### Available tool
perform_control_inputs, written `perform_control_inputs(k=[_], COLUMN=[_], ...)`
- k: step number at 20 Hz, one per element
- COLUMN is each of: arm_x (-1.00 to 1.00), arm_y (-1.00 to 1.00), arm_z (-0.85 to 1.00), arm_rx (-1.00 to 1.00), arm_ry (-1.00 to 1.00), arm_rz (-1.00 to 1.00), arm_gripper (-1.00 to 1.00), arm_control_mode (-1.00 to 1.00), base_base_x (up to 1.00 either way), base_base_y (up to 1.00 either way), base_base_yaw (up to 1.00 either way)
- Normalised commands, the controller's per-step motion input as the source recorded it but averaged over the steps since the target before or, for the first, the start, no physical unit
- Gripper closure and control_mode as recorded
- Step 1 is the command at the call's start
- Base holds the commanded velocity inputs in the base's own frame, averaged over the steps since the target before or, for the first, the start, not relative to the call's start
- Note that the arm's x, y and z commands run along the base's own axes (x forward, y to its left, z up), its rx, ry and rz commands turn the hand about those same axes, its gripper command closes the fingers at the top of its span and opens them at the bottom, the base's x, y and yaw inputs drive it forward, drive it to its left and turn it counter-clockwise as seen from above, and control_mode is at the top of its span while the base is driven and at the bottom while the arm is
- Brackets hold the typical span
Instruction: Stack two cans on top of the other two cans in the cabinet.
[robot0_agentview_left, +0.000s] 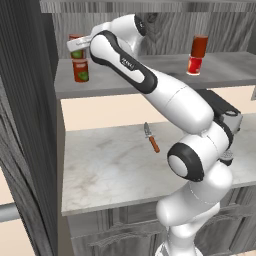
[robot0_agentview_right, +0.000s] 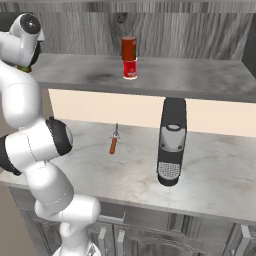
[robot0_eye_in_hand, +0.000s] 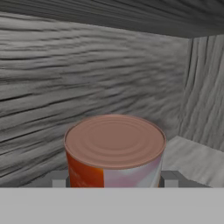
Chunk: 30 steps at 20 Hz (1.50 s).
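nearest us on the pale marble counter (robot0_agentview_left: 115, 170) lie an orange-handled knife (robot0_agentview_left: 151, 139) and a dark coffee machine (robot0_agentview_right: 171, 141). above, on the grey wood-grain cabinet (robot0_agentview_left: 150, 75) shelf, two red cylindrical tins stand stacked at right (robot0_agentview_right: 129, 57). at left our gripper (robot0_agentview_left: 75, 46) has its fingers closed on a green-labelled can (robot0_eye_in_hand: 113, 151), resting on another can (robot0_agentview_left: 80, 70); its ridged round lid faces up, in front of the grained back wall.

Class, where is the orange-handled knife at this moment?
The knife lies flat on the marble counter, below the cabinet shelf and left of the black coffee machine in the right base view.
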Motion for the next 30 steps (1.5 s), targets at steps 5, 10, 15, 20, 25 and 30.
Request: perform_control_inputs(k=[5,10,15,20,25,30], arm_x=[0.0,0.0,0.0,0.0,0.0,0.0], arm_y=[-0.1,-0.02,0.0,0.0,0.0,0.0], arm_z=[0.0,0.0,-0.03,-0.03,-0.05,-0.1], arm_rx=[-0.02,-0.01,-0.01,0.0,0.0,0.0], arm_ry=[0.0,0.0,0.0,0.0,0.0,0.0], arm_rz=[0.0,0.0,0.0,0.0,0.0,0.0], arm_gripper=[1.0,1.0,1.0,1.0,1.0,1.0], arm_control_mode=[-1.0,-1.0,-1.0,-1.0,-1.0,-1.0], base_base_x=[0.0,0.0,0.0,0.0,0.0,0.0], base_base_y=[0.0,0.0,0.0,0.0,0.0,0.0], base_base_yaw=[0.0,0.0,0.0,0.0,0.0,0.0])
